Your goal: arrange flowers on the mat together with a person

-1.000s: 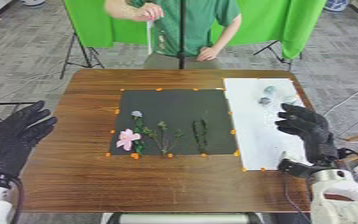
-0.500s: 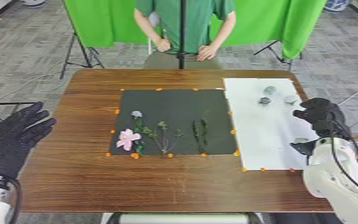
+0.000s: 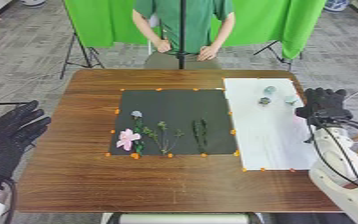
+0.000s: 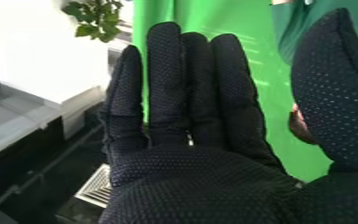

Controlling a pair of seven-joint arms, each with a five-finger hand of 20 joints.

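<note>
In the head view my right hand point(image 3: 325, 105) is at the table's right edge, beside the white sheet point(image 3: 264, 135), with straight fingers. From the right wrist view, the same hand point(image 4: 193, 172) has its fingers extended and its thumb apart, holding nothing. My left hand point(image 3: 11, 135) is open off the table's left side. On the black mat point(image 3: 171, 107) lie a pink flower point(image 3: 128, 140), a pale blue bloom point(image 3: 136, 114) on a stem, a branching green sprig point(image 3: 163, 137) and dark green stems point(image 3: 200, 134). Small pale blooms point(image 3: 270, 90) and a darker one point(image 3: 264, 101) rest on the sheet.
Brown wood point(image 3: 167, 185) of the table surrounds the mat. Orange tape pieces point(image 3: 135, 156) mark the mat's and sheet's edges. A dark vertical pole point(image 3: 182, 40) stands at the table's far side, before a green curtain point(image 3: 282, 25).
My right hand has drawn back from over the white sheet to the table's right edge and turned, with its fingers now upright. The left hand has barely shifted. The flowers on the mat stay put.
</note>
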